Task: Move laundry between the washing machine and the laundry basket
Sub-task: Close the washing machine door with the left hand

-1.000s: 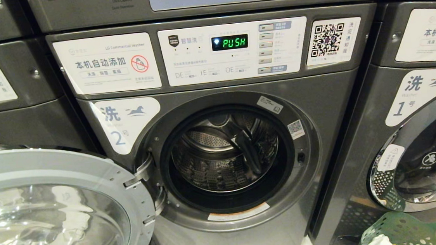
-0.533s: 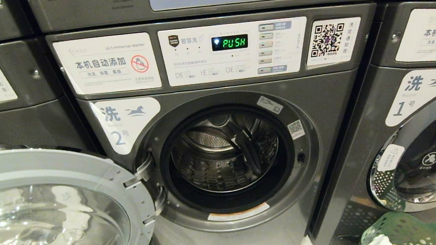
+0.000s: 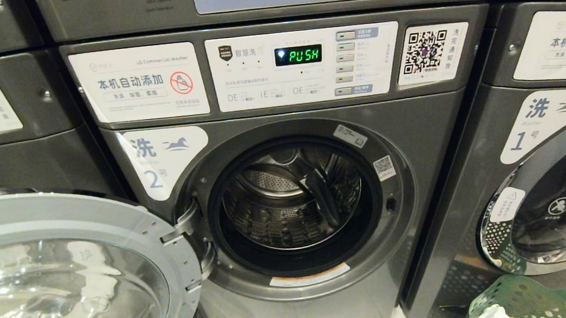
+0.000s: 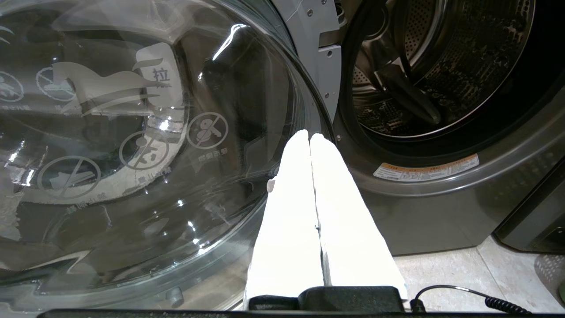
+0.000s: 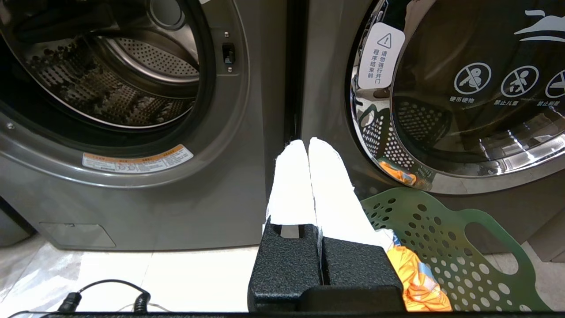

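The grey washing machine marked 2 faces me, its round door swung open to the left. Its steel drum shows no laundry inside. A green perforated laundry basket stands on the floor at the lower right, and orange, blue and white laundry lies in it. My left gripper is shut with nothing in it, low in front of the open door's glass. Low between the two machines, my right gripper is shut and empty, with the basket just beside it.
A second washer marked 1 stands on the right with its door shut. More machines are stacked above and to the left. The display reads PUSH. A black coiled cable hangs above the pale tiled floor.
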Available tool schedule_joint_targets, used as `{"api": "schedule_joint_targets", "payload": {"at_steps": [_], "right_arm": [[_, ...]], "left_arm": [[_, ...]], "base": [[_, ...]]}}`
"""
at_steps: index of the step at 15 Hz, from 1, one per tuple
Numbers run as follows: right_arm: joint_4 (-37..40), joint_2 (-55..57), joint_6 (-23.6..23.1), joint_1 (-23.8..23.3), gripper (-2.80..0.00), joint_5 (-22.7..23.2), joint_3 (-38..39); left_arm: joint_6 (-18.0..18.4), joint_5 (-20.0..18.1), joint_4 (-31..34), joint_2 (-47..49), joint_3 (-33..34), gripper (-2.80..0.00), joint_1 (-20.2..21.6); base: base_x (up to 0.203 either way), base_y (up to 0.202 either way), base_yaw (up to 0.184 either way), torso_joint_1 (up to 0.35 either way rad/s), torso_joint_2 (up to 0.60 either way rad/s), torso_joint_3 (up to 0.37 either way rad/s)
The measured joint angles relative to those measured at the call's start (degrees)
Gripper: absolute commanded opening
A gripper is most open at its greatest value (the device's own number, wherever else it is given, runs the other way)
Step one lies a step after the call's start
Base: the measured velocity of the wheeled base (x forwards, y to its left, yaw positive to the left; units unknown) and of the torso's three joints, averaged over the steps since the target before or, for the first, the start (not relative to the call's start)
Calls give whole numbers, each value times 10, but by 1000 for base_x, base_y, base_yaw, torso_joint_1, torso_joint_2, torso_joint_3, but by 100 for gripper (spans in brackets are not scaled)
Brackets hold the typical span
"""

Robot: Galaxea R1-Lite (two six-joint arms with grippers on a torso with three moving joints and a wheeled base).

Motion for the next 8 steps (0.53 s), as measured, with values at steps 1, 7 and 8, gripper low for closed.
{"api": "schedule_joint_targets", "payload": {"at_steps": [1, 7, 8], "right_arm": [[0, 0, 0, 0, -280, 0, 0], [0, 0, 0, 0, -280, 0, 0], [0, 0, 0, 0, -280, 0, 0]], "left_arm": [[0, 0, 0, 0, 0, -280, 0], [0, 0, 0, 0, 0, -280, 0], [0, 0, 0, 0, 0, -280, 0]], "base": [[0, 0, 0, 0, 0, 0], [0, 0, 0, 0, 0, 0], [0, 0, 0, 0, 0, 0]]}}
